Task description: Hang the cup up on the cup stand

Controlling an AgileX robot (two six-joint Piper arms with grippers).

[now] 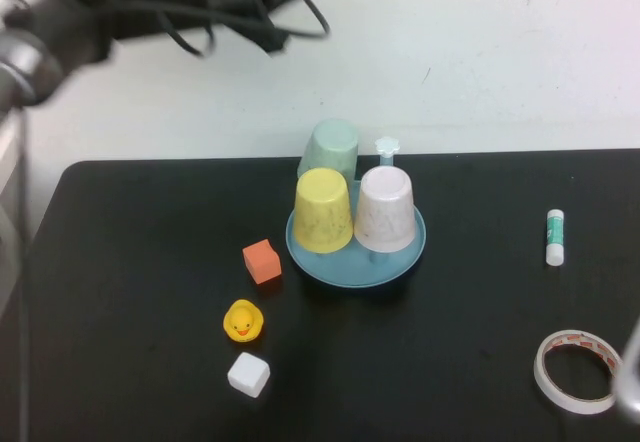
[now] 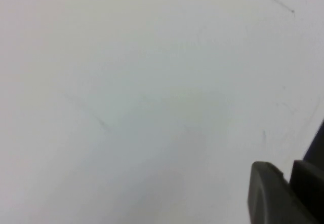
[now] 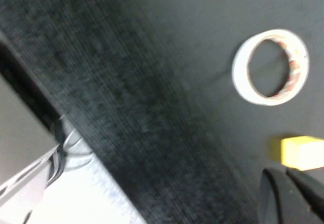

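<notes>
The mint-green cup (image 1: 331, 147) sits upside down at the back of the cup stand (image 1: 352, 263), a round light-blue base. In front of it, a yellow cup (image 1: 323, 210) and a pinkish-white cup (image 1: 386, 208) also sit upside down on the stand. One peg with a white flower cap (image 1: 387, 146) is free. My left arm (image 1: 130, 7) is raised high at the far left, a blur well away from the stand. My left gripper (image 2: 288, 169) faces a white wall, fingers close together and empty. My right gripper (image 3: 283, 176) is shut and empty, high over the table's near right corner.
An orange cube (image 1: 262, 261), a yellow duck (image 1: 243, 321) and a white cube (image 1: 248, 374) lie to the front left of the stand. A glue stick (image 1: 556, 236) and a tape roll (image 1: 578, 370) lie on the right. A yellow block (image 3: 301, 152) is next to the right gripper.
</notes>
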